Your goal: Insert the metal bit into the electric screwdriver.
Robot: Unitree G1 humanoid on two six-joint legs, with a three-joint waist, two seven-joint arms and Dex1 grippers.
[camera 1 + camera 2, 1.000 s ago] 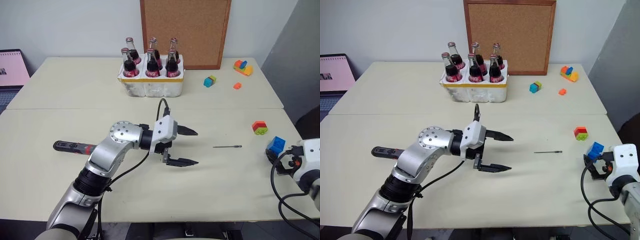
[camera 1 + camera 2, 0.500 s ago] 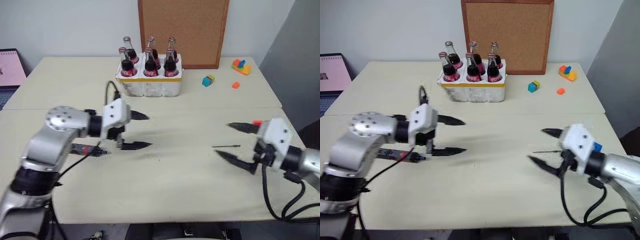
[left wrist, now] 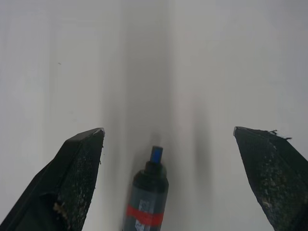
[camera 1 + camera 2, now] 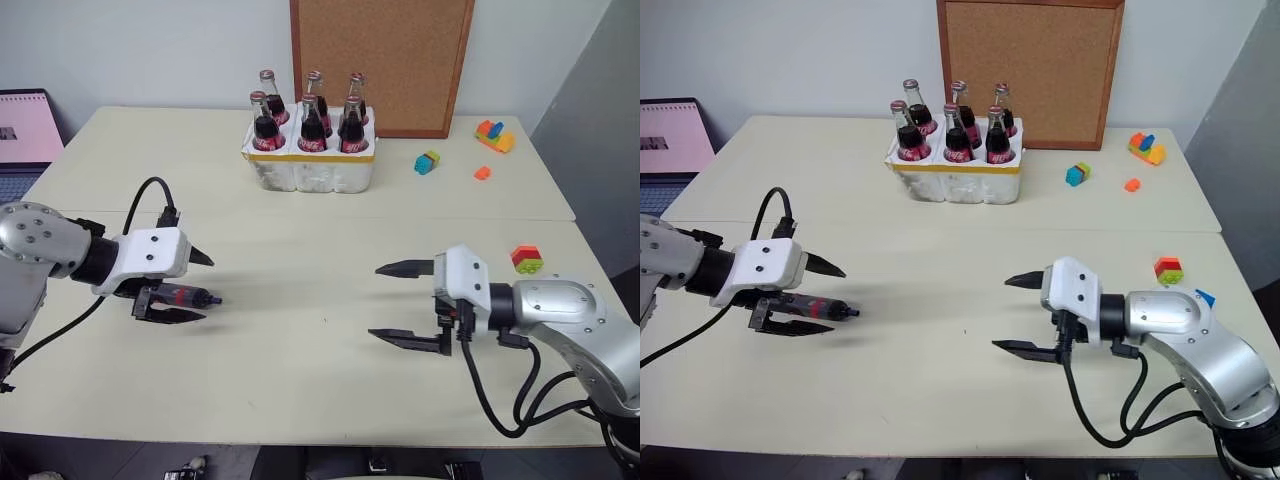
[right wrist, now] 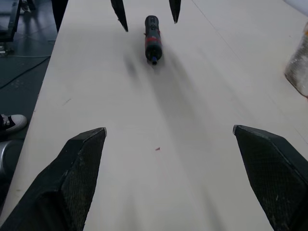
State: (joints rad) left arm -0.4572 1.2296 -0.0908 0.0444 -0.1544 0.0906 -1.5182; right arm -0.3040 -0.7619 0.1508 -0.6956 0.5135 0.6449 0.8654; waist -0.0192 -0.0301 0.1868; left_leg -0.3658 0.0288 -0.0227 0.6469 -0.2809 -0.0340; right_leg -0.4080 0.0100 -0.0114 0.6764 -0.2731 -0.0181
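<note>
**Screwdriver lying between spread left fingers**

Head view: the electric screwdriver (image 4: 180, 295) is lying flat on the table (image 4: 300, 390), tip pointing toward the right gripper (image 4: 398, 303), whose fingers are gaping.

Left wrist view: the left gripper (image 3: 168, 139) is standing wide, straddling it untouched.

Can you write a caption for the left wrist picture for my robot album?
The open left hand hovers over the screwdriver, one finger on each side, not touching it.

Left black two-fingered gripper (image 4: 193, 287) hangs low near the table's left edge, fingers spread wide. Right black two-fingered gripper (image 4: 392, 303) is spread wide too, pointing left toward it.
</note>
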